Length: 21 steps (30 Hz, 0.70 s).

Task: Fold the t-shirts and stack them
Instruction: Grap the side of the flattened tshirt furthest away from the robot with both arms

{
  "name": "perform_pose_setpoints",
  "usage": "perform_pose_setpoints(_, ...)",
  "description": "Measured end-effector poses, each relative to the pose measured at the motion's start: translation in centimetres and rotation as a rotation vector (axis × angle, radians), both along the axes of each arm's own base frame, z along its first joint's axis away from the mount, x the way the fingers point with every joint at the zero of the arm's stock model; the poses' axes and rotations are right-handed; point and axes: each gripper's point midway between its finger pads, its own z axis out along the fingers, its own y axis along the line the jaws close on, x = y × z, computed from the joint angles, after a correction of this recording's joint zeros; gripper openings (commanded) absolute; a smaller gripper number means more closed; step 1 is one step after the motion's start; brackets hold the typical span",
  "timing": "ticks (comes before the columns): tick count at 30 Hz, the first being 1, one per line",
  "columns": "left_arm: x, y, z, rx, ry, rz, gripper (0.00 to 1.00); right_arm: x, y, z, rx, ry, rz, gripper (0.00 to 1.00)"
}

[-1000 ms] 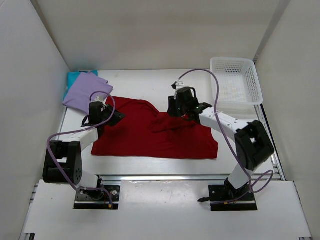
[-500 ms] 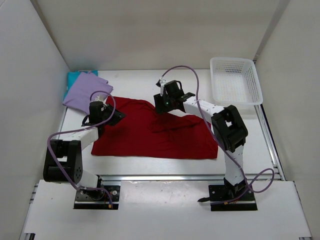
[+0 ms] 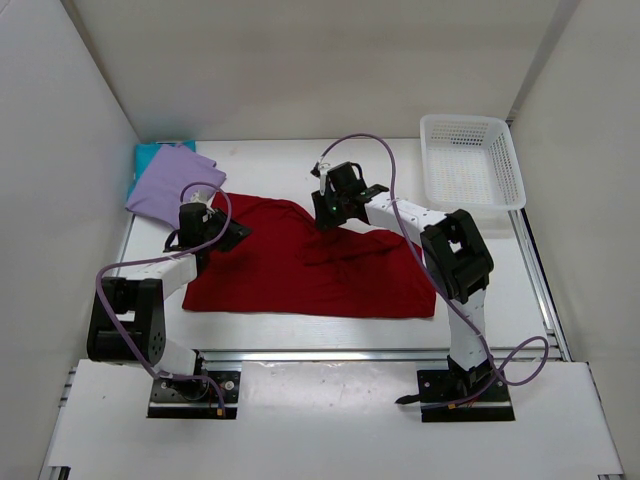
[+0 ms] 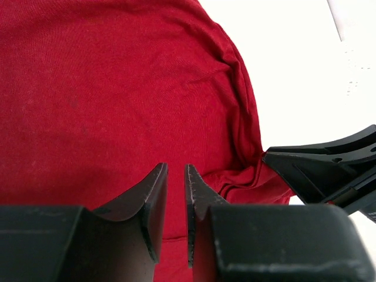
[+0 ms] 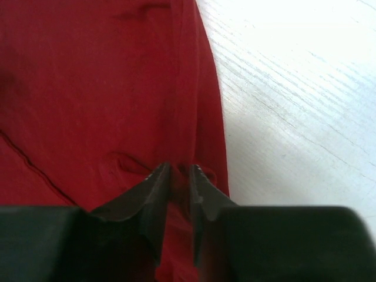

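Observation:
The red t-shirt [image 3: 300, 268] lies spread across the middle of the table, with a wrinkled fold near its centre. My left gripper [image 3: 222, 236] sits at the shirt's left far corner; in its wrist view the nearly closed fingers [image 4: 175, 167] have red cloth [image 4: 106, 88] filling the narrow gap. My right gripper [image 3: 328, 212] is at the shirt's far edge, and its fingertips [image 5: 179, 167] pinch a small ridge of red cloth [image 5: 88, 88] beside the bare table. The lavender t-shirt [image 3: 170, 185] lies folded at the back left on the teal t-shirt [image 3: 148, 155].
A white lattice basket [image 3: 470, 160] stands at the back right. White walls close in the table on three sides. The right gripper's black body [image 4: 329, 170] shows at the right of the left wrist view, by bunched cloth.
The right arm swung left from the shirt's middle fold to its far edge and began closing on the cloth there. The left arm and the folded shirts stayed still.

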Motion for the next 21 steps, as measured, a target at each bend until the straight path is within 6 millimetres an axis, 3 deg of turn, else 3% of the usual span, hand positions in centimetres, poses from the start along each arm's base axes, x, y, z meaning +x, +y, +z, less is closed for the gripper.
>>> perform_pose_setpoints(3,0.0,0.0,-0.1,0.001,0.000,0.000,0.29,0.0,0.0,0.0,0.000,0.001,-0.001,0.04)
perform_pose_setpoints(12,0.3,0.1,0.0,-0.001,0.001,0.005,0.28,1.0,-1.4,0.2,0.003,0.000,-0.068,0.00)
perform_pose_setpoints(16,2.1,1.1,1.1,0.008,-0.016,0.029,0.28,3.5,-4.8,1.2,0.014,-0.017,-0.169,0.00)
perform_pose_setpoints(21,6.6,4.9,2.2,0.047,-0.032,0.113,0.28,7.5,-11.1,2.8,0.039,-0.053,-0.339,0.00)
